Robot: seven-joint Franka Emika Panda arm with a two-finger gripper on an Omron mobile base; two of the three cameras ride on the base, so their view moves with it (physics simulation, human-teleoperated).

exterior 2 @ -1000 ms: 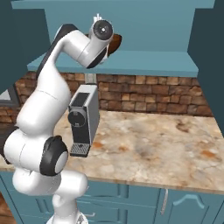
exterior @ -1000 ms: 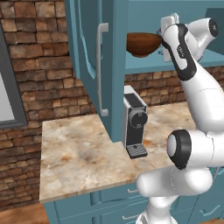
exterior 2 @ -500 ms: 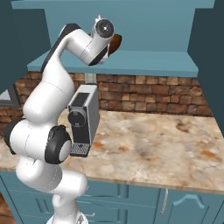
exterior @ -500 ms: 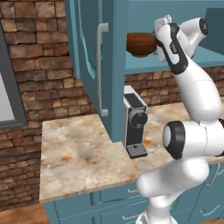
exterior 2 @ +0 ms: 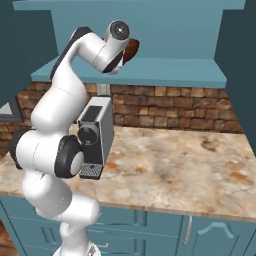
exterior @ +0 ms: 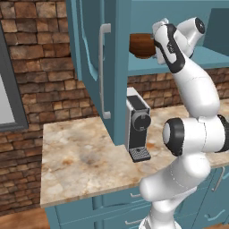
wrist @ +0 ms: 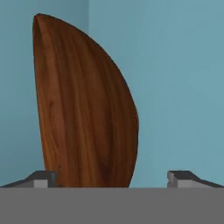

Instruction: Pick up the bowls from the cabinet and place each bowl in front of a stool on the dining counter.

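Note:
A glossy reddish-brown wooden bowl (exterior: 141, 45) sits on the shelf of the teal cabinet (exterior: 188, 66), near its middle. My gripper (exterior: 155, 44) reaches in at shelf height, right beside the bowl's right side. In the hand view the bowl (wrist: 83, 109) looms close, its image turned on its side, with its lower part lying between my fingertips (wrist: 42, 179). The gripper (wrist: 113, 179) is open and nothing is held. From the right, the bowl (exterior 2: 132, 49) peeks out behind my hand above the shelf (exterior 2: 165, 74). The dining counter and stools are out of view.
A grey coffee machine (exterior: 138, 129) stands on the marbled counter (exterior: 80, 156) below the shelf, against a brick wall. The open cabinet door (exterior: 91, 67) with its silver handle hangs left of the bowl. Teal drawer fronts (exterior 2: 150, 232) run under the counter.
My hand has moved closer to the wooden bowl along the shelf. The gripper has stayed open and the bowl has not moved.

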